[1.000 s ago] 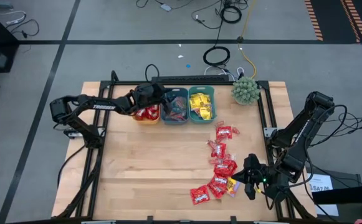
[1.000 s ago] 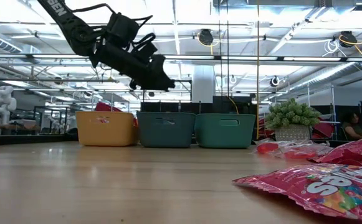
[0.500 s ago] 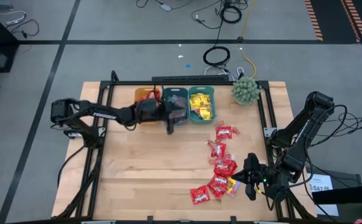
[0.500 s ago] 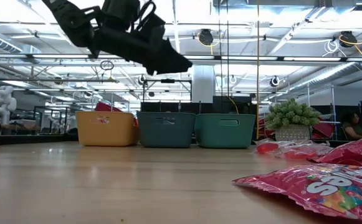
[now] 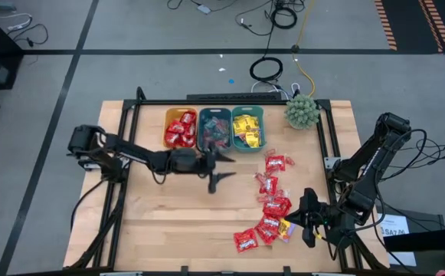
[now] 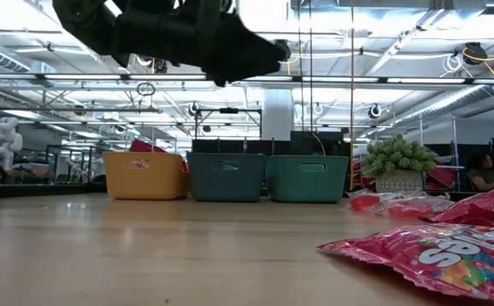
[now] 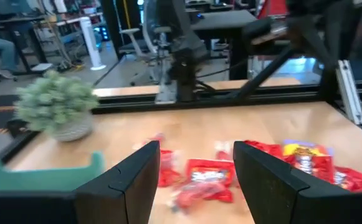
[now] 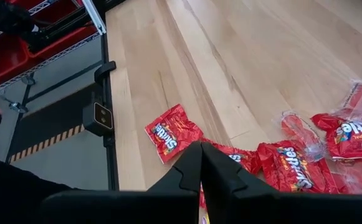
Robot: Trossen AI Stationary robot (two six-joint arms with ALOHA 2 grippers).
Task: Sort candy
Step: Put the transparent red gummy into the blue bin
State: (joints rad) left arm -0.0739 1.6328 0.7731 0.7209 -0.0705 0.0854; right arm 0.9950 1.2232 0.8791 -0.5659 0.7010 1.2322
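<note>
Shiny red candy packets (image 5: 272,205) and one yellow packet (image 5: 286,228) lie scattered flat on the table's right half; they also show in the left wrist view (image 7: 202,177) and the right wrist view (image 8: 171,132). My left gripper (image 5: 223,167) hovers open and empty above the table's middle, just in front of the bins, pointing toward the right edge and the candy; its fingers (image 7: 124,183) frame the packets from afar. My right gripper (image 5: 308,222) hangs shut above the near-right candy (image 8: 293,165), with nothing between its fingers (image 8: 200,149).
Three bins stand in a row at the far edge: an orange one (image 5: 180,129) with red packets, a blue one (image 5: 214,130), and a teal one (image 5: 247,129) with yellow packets. A green spiky plant (image 5: 302,111) sits at the far right corner. Bare wood lies at the left and near side.
My left gripper has swung from above the orange and blue bins toward the table's near edge and a little to the right, out over the middle of the table, turning to point at the right edge. It has stayed open and empty.
</note>
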